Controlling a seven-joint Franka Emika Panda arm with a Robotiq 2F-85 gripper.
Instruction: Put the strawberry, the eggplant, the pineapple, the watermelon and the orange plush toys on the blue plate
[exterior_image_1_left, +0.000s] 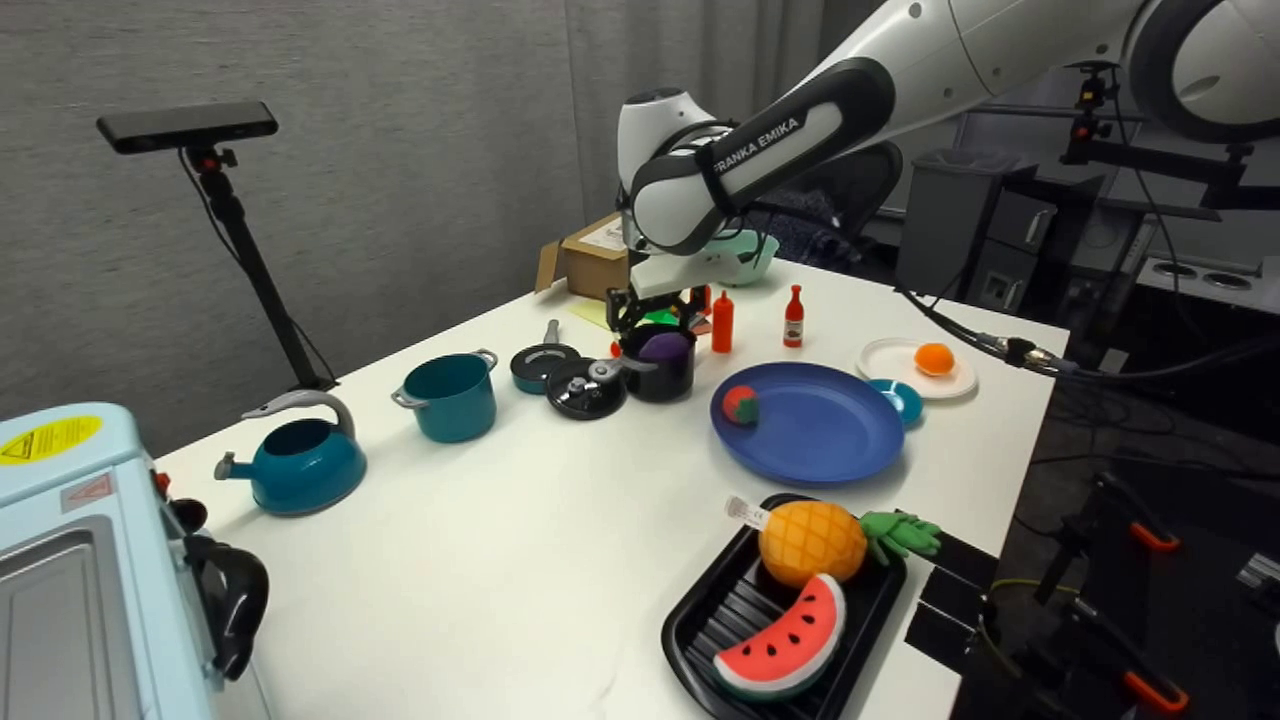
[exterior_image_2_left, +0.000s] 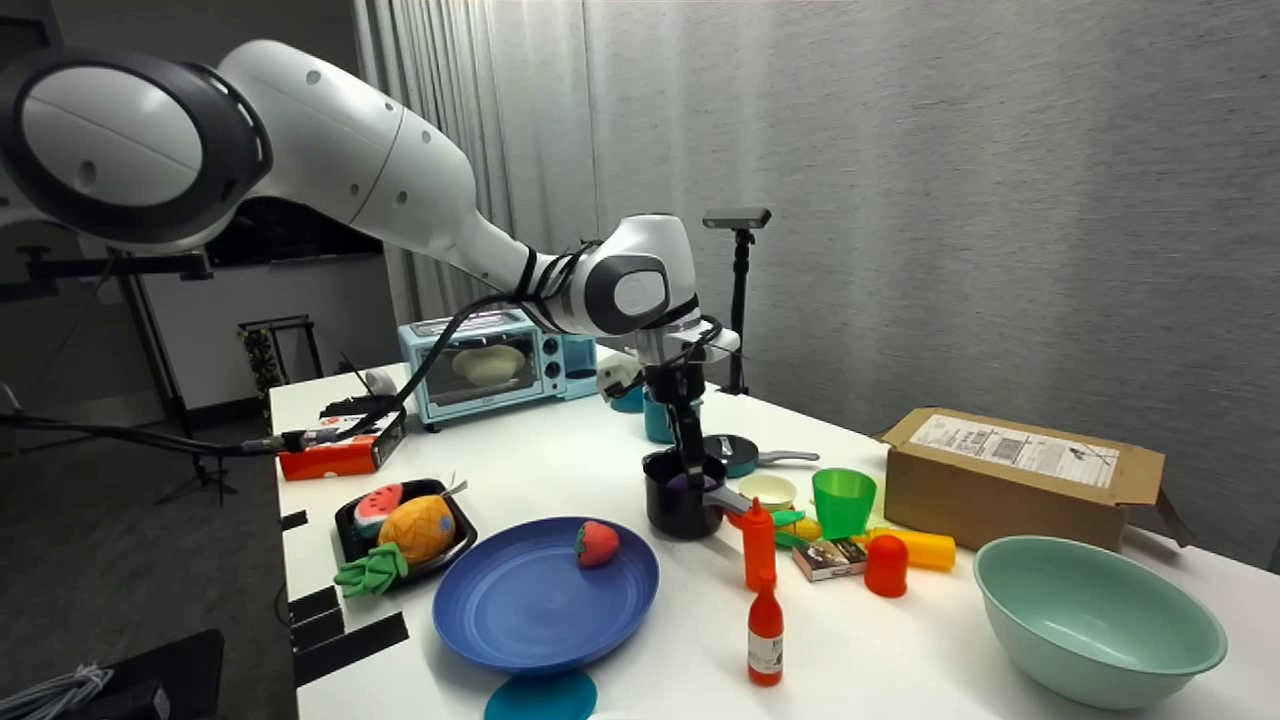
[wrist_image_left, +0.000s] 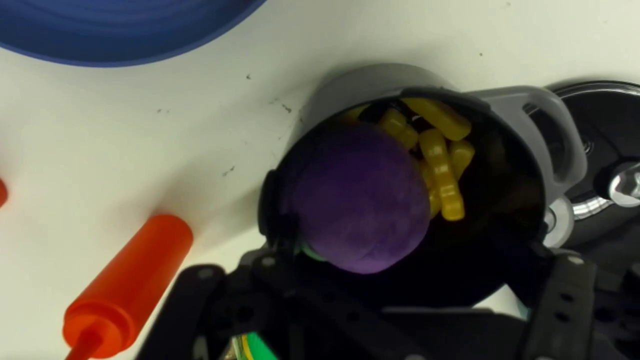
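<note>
Black tray (exterior_image_1_left: 735, 605) sits nearest in an exterior view, 6 o'clock off the blue plate (exterior_image_1_left: 825, 430). Watermelon (exterior_image_1_left: 785, 648) in it, pineapple (exterior_image_1_left: 812, 543) just beyond at its 12-1, leaves (exterior_image_1_left: 900, 533) over the tray rim. Blue plate next on the tabletop (exterior_image_1_left: 480, 590): strawberry (exterior_image_1_left: 738, 405) on it at 9-10. Black pot (exterior_image_1_left: 660, 385) past that, plate's 10 o'clock; lid (exterior_image_1_left: 583, 403) at the pot's 8. Eggplant (wrist_image_left: 360, 200) inside the pot, 9 o'clock side per wrist view; yellow pieces (wrist_image_left: 442, 165) at 1. End effector (exterior_image_1_left: 656, 325) points down at the pot mouth, jaws spread wide, nothing gripped; can't tell if it touches the eggplant. Orange (exterior_image_1_left: 934, 359) on white plate (exterior_image_1_left: 885, 358), blue plate's 2 o'clock. Farther back: red squeeze bottle (exterior_image_1_left: 722, 325) at blue plate's 11, then cardboard box (exterior_image_1_left: 597, 272) at pot's 11.
</note>
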